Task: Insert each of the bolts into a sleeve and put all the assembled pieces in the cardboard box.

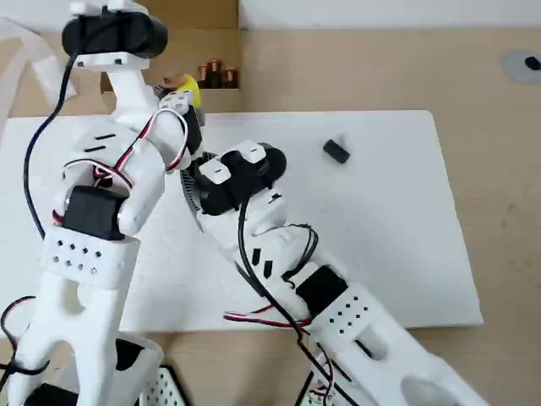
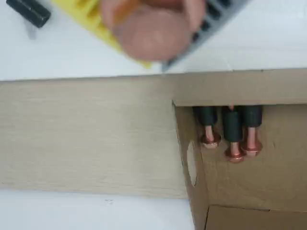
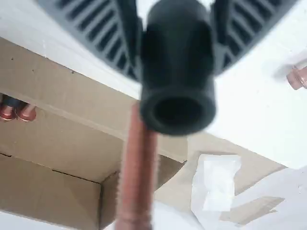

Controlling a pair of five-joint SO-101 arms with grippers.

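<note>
Currently, 2 arms are meeting over the edge of the white board (image 1: 380, 254) that lies next to the cardboard box (image 1: 215, 34).

The left gripper (image 2: 153, 21) is clamping 1 bolt (image 2: 154, 36) by its copper head, between 1 yellow jaw and 1 grey ribbed jaw. The right gripper (image 3: 175, 33) is gripping 1 sleeve (image 3: 177, 91), black, between 2 grey ribbed jaws, with the open bore facing the wrist camera. In the right wrist view the bolt's copper shaft is running just beside the rim of that sleeve, outside the bore. Whether shaft and rim are touching cannot be told.

Inside the cardboard box, 3 assembled pieces (image 2: 232, 129) are lying side by side against 1 wall, each showing a black body and a copper head.

On the white board, 1 loose sleeve (image 1: 336, 150) is lying well apart from both grippers. Also on the board, 1 loose bolt (image 3: 298, 76) is lying at the edge of the right wrist view, partly cut off.

The white board is resting on the wooden table (image 1: 499, 169).
</note>
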